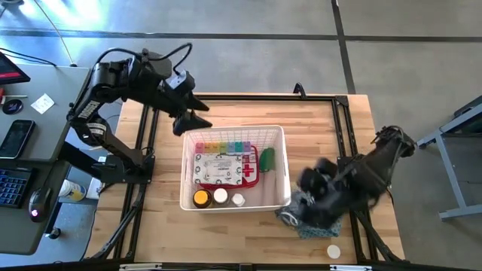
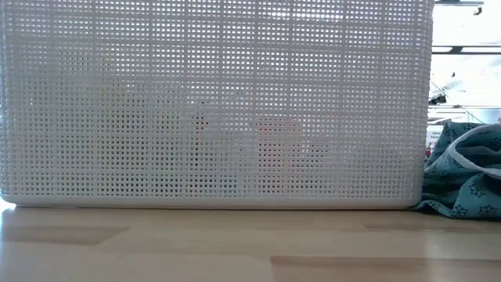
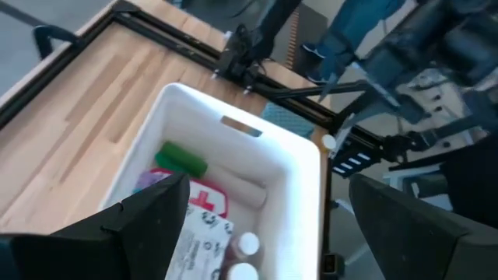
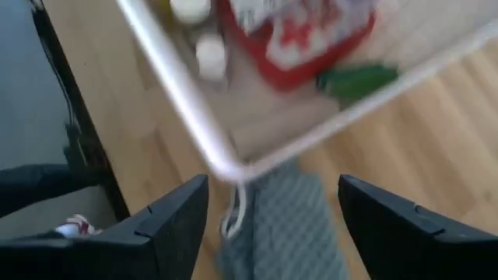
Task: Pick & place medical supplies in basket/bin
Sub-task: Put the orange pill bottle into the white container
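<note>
The white lattice basket (image 1: 286,162) stands at the table's middle and fills the low view (image 2: 219,102). In it lie the red first-aid case (image 1: 226,169), a rainbow pill organiser (image 1: 222,144), a green roll (image 1: 266,157) and small bottles (image 1: 218,197). My left gripper (image 1: 197,120) is open and empty above the basket's far left corner. My right gripper (image 1: 297,214) is open, raised at the basket's near right corner, over a blue-grey patterned cloth pouch (image 1: 309,226) that lies on the table. The pouch also shows in the right wrist view (image 4: 284,225) and the low view (image 2: 466,172).
A small white cap or disc (image 1: 333,251) lies near the table's front right edge. A black frame (image 1: 343,128) runs along the table's edges. A desk with a keyboard, phone and mouse (image 1: 19,150) stands left of the table. Bare wood lies left of the basket.
</note>
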